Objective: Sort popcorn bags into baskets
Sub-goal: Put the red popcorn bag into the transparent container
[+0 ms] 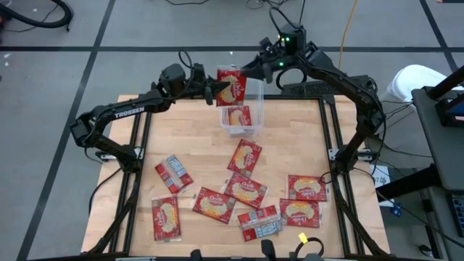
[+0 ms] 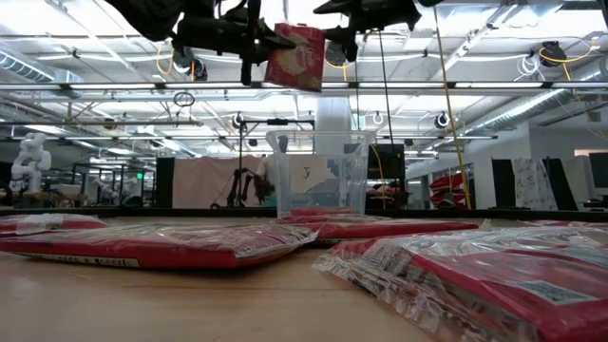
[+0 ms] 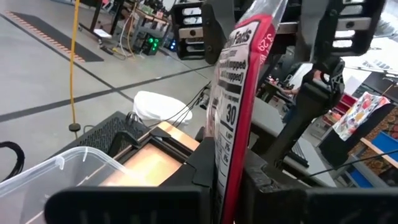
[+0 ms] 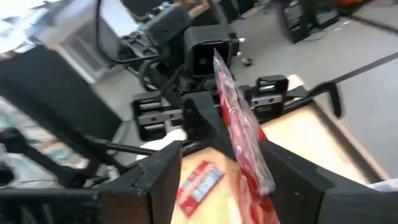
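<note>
My left gripper (image 1: 214,90) is clamped on one popcorn bag (image 1: 232,85), holding it in the air right above the clear basket (image 1: 241,122); my right gripper (image 1: 250,70) sits at the bag's other edge, fingers spread apart around it. One bag (image 1: 237,116) already lies inside the basket, the other loose bags (image 1: 245,157) scattered on the table (image 1: 196,138) near it

There is one clear basket (image 1: 241,116) at twelve o'clock on the table (image 1: 196,141). Ten popcorn bags can be counted: one bag in the air (image 1: 231,85) above the basket, one bag inside it (image 1: 238,116), and eight loose bags (image 1: 245,157) spread from five to eight o'clock. Two robot arms are in view.
</note>
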{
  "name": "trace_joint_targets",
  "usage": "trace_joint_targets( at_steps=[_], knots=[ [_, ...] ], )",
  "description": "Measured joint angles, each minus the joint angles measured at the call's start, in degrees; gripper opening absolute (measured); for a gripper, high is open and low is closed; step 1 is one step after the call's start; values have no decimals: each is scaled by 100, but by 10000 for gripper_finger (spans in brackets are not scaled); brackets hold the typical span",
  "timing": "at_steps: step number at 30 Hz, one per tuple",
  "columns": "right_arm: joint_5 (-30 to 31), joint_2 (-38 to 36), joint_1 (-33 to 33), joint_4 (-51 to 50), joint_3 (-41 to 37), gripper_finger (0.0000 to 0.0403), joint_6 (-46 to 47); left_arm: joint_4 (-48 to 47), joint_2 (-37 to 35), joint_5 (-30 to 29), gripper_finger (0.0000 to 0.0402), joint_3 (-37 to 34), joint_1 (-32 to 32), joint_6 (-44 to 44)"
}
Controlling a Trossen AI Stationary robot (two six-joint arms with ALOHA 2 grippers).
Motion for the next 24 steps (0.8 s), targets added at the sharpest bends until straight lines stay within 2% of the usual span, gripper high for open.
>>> trace_joint_targets(
  at_steps=[5,9,13,17,24],
  knots=[
    [796,-6,213,-62,2,185,-455,-16,0,104,25,0,-1,-77],
    [869,-6,231,-169,2,159,-454,4,0,108,33,0,-7,-85],
    [972,-6,210,-487,4,155,-694,98,0,169,25,-7,-7,-90],
    [1132,-4,152,-575,7,169,-737,110,2,167,22,-7,-8,-92],
    [1142,-28,23,-604,4,233,-716,170,-9,147,32,-2,-3,90]
  ],
)
